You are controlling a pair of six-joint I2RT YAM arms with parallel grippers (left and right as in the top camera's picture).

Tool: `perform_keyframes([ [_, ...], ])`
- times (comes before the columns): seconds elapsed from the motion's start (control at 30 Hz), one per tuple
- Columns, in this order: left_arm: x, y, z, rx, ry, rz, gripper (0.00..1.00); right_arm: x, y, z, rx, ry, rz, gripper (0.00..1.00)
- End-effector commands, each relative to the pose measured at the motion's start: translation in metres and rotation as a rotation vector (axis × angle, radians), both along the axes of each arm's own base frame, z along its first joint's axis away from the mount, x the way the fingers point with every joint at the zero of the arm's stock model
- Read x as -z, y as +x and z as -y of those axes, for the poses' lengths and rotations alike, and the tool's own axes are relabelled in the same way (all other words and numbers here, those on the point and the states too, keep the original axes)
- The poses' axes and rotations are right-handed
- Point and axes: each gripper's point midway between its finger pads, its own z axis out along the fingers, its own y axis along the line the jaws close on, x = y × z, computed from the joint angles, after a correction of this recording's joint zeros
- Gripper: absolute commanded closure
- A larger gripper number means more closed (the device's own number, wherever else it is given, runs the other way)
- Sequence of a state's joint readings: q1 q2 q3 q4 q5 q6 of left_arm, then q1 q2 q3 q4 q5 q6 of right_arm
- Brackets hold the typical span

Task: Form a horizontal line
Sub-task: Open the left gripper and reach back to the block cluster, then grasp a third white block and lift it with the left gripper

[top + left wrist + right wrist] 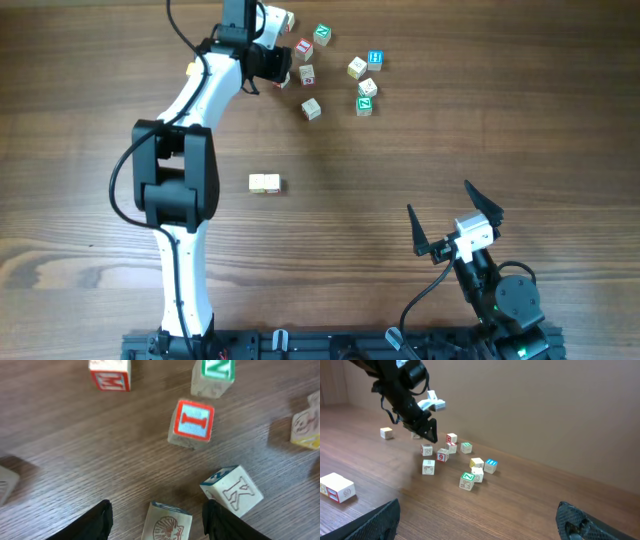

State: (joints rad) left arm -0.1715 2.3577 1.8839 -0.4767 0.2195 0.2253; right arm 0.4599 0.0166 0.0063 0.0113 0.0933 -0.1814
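A short horizontal line (265, 183) of two cream cubes touching side by side lies mid-table, also visible at the left edge of the right wrist view as the line (337, 487). My left gripper (157, 522) is at the far cube cluster, open, its dark fingers (95, 522) on either side of a cream cube with a shell picture (167, 522), with gaps on both sides. Close by lie a K cube (232, 490) and a red-framed I cube (192, 422). My right gripper (438, 196) stands open over bare wood near the front right.
Several loose cubes are scattered at the back: a green-faced one (322, 34), a blue one (376, 60), another green one (365, 104) and a cream one (311, 108). The left arm (180, 180) stretches across the table's left half.
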Motion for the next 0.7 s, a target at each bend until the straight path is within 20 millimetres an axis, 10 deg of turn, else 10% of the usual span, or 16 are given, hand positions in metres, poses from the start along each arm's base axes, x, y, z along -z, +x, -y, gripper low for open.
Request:
perform_keyframes([
  [0.0, 0.0382, -0.0082, 0.0050, 0.065, 0.023, -0.053, 0.39, -0.0016, -0.0006, -0.0007, -0.005, 0.001, 0.008, 0.00],
  [0.17, 0.0382, -0.0081, 0.0050, 0.065, 0.022, -0.053, 0.57, -0.0016, -0.0006, -0.0007, -0.005, 0.002, 0.008, 0.00],
  [0.67, 0.0348, -0.0056, 0.0055, 0.061, 0.018, -0.040, 0.68, -0.0016, -0.0006, -0.0007, -0.005, 0.001, 0.008, 0.00],
])
